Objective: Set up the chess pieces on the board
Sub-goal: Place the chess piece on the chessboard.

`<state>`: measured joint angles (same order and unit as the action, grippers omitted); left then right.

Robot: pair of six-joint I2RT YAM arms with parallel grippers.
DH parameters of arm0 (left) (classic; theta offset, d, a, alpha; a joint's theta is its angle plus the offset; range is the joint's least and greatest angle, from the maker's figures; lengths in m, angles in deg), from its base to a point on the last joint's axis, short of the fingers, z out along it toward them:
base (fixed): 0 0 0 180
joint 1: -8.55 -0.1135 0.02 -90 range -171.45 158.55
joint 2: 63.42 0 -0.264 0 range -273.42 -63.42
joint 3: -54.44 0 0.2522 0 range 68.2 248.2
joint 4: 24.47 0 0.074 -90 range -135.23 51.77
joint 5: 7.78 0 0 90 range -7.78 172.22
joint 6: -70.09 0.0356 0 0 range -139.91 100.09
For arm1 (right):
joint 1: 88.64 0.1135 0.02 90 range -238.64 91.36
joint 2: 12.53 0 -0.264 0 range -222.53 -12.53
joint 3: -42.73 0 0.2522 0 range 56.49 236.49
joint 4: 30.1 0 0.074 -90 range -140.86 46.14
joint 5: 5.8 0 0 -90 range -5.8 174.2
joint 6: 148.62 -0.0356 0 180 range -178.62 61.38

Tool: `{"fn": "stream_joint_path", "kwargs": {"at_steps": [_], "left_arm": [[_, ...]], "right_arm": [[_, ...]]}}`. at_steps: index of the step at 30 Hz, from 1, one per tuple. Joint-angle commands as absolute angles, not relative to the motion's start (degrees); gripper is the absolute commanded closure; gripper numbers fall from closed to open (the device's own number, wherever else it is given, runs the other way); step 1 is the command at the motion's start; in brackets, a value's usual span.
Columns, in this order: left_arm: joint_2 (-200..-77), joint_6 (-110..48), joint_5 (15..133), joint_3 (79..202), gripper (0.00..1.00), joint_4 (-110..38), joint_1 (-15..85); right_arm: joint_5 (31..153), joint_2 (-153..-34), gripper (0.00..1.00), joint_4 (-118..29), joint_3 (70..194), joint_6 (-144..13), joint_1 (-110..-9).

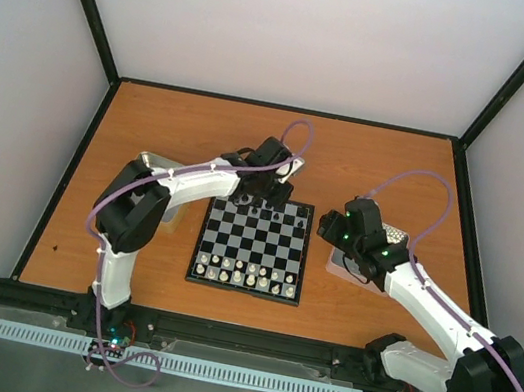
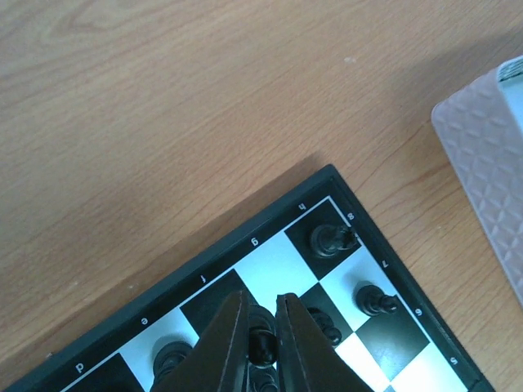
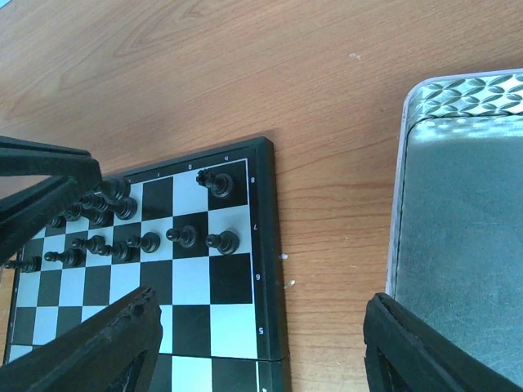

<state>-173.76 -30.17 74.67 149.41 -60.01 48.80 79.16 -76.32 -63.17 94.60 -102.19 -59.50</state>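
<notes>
Surface: orange-brown wooden table, pale walls on three sides. Board at centre; black pieces on far rows, whitish pieces on near rows. Bare wood beyond board's far edge. Left gripper over far rows, closed, apparently pinching black piece. Right gripper spread wide above gap between board's right edge and pinkish plastic tray.

The left arm is reaching forward with its elbow bent, and the left gripper is pinching a black chess piece between nearly touching fingers. The right arm is stretching forward and leftward, its right gripper hanging with jaws spread wide, holding nothing.
</notes>
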Motion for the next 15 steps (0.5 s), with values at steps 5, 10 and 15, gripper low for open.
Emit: {"fn": "stream_joint_path", "kwargs": {"at_steps": [5,10,15], "left_arm": [[-177.8,-27.3,74.1,153.0,0.98,-60.7,49.0],[-179.4,-27.4,74.7,153.3,0.97,-60.1,48.9],[-180.0,-27.7,76.3,153.4,0.97,-60.8,49.0]], "right_arm": [[80.0,-76.9,0.33,-63.0,93.9,-102.8,-60.3],[80.0,-76.9,0.32,-63.4,93.8,-102.5,-60.3],[80.1,-76.8,0.32,-63.7,94.0,-102.4,-60.4]]}}
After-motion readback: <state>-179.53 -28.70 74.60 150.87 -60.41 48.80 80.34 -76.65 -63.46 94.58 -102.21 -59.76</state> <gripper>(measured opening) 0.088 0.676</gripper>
